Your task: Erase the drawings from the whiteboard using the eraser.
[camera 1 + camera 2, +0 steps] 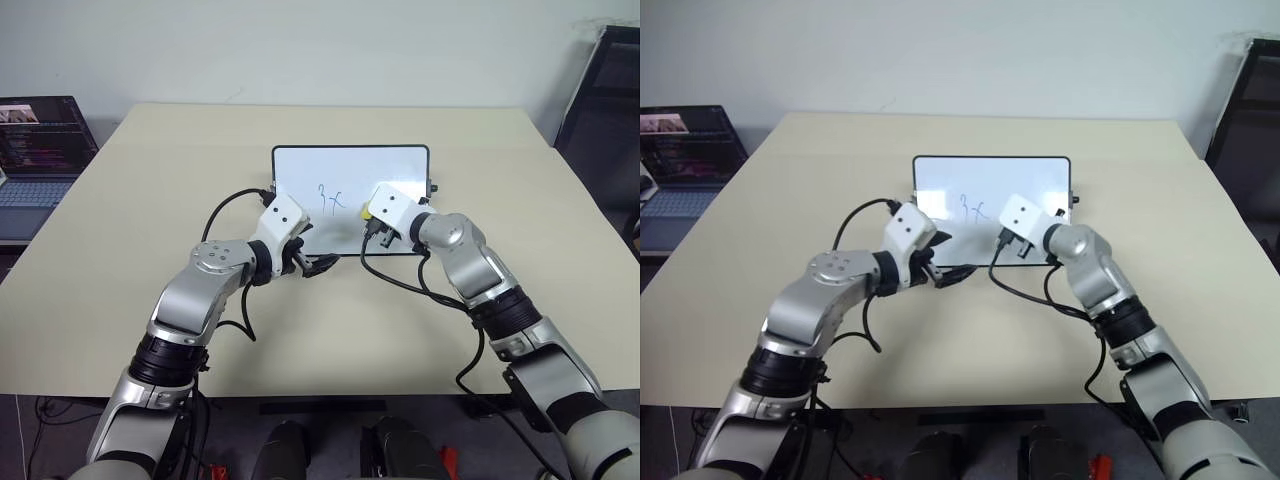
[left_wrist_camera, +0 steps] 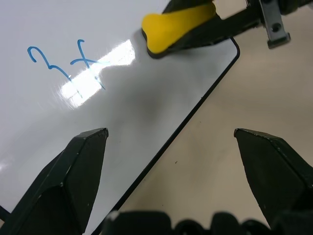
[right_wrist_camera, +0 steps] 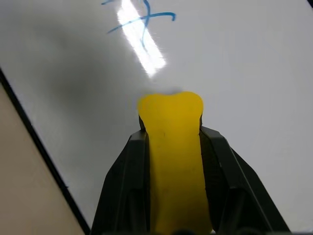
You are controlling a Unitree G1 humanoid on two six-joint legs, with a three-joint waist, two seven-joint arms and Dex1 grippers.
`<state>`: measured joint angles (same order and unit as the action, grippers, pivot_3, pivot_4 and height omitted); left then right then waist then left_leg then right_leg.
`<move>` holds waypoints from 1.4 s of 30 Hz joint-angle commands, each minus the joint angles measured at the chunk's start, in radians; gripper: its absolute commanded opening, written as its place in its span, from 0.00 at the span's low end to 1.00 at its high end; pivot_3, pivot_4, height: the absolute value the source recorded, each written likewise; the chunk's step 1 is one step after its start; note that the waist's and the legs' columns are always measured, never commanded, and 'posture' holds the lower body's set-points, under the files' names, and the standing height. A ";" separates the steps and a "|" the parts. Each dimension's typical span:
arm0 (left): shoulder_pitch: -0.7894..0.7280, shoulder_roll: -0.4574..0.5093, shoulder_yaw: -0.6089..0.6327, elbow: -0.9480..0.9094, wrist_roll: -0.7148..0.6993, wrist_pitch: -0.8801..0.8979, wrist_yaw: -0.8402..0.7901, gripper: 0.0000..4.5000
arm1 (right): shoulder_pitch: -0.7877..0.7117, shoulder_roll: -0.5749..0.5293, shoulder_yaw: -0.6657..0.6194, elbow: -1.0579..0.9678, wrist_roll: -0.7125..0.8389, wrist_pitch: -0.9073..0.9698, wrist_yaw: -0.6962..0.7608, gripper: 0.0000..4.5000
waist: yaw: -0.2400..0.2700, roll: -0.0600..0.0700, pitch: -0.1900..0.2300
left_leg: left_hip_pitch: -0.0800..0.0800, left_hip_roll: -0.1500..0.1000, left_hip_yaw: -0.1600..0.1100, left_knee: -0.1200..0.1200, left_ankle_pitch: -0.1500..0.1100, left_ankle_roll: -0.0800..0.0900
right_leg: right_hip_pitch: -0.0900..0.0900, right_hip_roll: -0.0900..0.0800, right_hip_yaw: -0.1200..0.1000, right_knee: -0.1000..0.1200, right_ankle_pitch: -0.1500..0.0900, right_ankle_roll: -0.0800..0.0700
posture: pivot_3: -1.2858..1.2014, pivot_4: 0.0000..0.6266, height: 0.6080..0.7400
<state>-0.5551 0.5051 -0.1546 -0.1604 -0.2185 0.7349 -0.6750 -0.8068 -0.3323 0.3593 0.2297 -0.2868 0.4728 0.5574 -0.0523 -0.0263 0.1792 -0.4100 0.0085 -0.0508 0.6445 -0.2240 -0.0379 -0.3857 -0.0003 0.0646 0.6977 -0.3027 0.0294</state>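
Clamped between my right gripper's (image 3: 171, 147) two black fingers is the eraser (image 3: 172, 147), a yellow block whose rounded front end sticks out past the fingertips. It sits over the whiteboard (image 1: 400, 165), down toward the board's near right part, with the front end right at the glossy surface; whether it truly presses on the board I cannot tell. The drawings (image 2: 66, 63), thin blue marks that read like a "3" and an "x", lie around the middle of the board, just to the left of the eraser and apart from it. A bright glare streak crosses them.

My left gripper (image 2: 171, 161) hangs with its fingers spread wide and nothing between them, over the board's near edge, one finger above the white surface and the other above the table (image 1: 150, 170). The whiteboard stands tilted near the middle of the beige table. A laptop (image 1: 40, 150) with a lit screen stands off the table's far left corner.
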 commanded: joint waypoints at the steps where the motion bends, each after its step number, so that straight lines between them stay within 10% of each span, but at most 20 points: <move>1: 0.009 -0.011 0.054 -0.044 0.005 -0.013 0.055 1.00 | -0.002 0.026 -0.099 -0.076 0.048 0.004 -0.057 0.23 | 0.000 0.000 0.000 | 0.000 0.000 0.000 0.000 0.000 0.000 | 0.000 0.000 0.000 0.000 0.000 0.000 | 0.52 0.24 1.00; 22: 0.277 -0.095 0.284 -0.125 -0.018 -0.123 0.280 1.00 | 0.496 0.017 -0.322 -0.517 0.349 -0.078 -0.046 0.23 | 0.017 0.000 0.000 | -0.004 0.000 -0.001 0.000 0.000 0.000 | -0.002 -0.001 0.001 -0.002 0.000 0.000 | 0.52 0.24 1.00; 42: 0.142 -0.063 0.238 -0.086 -0.018 -0.120 0.267 1.00 | 0.425 0.002 -0.255 -0.480 0.335 -0.112 -0.054 0.23 | 0.019 0.000 0.000 | -0.004 0.000 -0.001 0.000 0.000 0.000 | -0.002 0.000 0.000 -0.002 0.000 0.000 | 0.52 0.24 1.00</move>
<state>-0.3902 0.4363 0.0810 -0.2042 -0.2348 0.6135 -0.4049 -0.3492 -0.3313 0.1031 -0.2286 0.0469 0.3612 0.5015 -0.0333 -0.0267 0.1796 -0.4138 0.0083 -0.0517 0.6448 -0.2240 -0.0380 -0.3874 -0.0006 0.0641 0.6958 -0.3027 0.0296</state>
